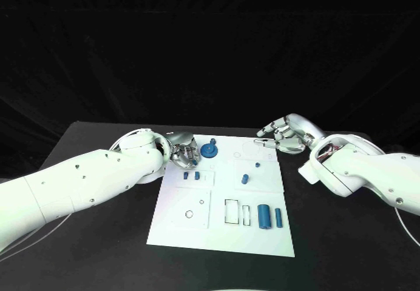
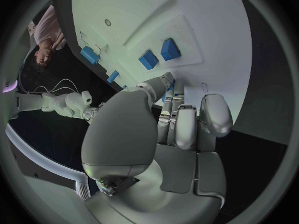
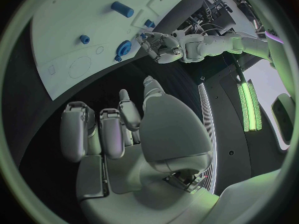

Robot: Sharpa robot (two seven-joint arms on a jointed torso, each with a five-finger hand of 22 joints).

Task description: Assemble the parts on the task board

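The white task board (image 1: 179, 227) lies in the middle of the table. A blue round part with a knob (image 1: 209, 150) stands near its far edge. My left hand (image 1: 184, 153) is right beside that part with its fingers curled. In the left wrist view a small blue piece shows between thumb and fingertips, and I cannot tell whether it is gripped. My right hand (image 1: 284, 134) hovers at the board's far right corner, fingers loosely bent, holding nothing. From the right wrist view the round part (image 3: 123, 49) sits just beside my left hand (image 3: 163, 45).
Two small blue pieces (image 1: 191, 176) sit side by side on the board's left half, with a short blue peg (image 1: 246, 179) and a tiny blue piece (image 1: 259, 163) to their right. Two blue cylinders (image 1: 269, 216) lie near the front right, beside rectangular slots (image 1: 232, 211).
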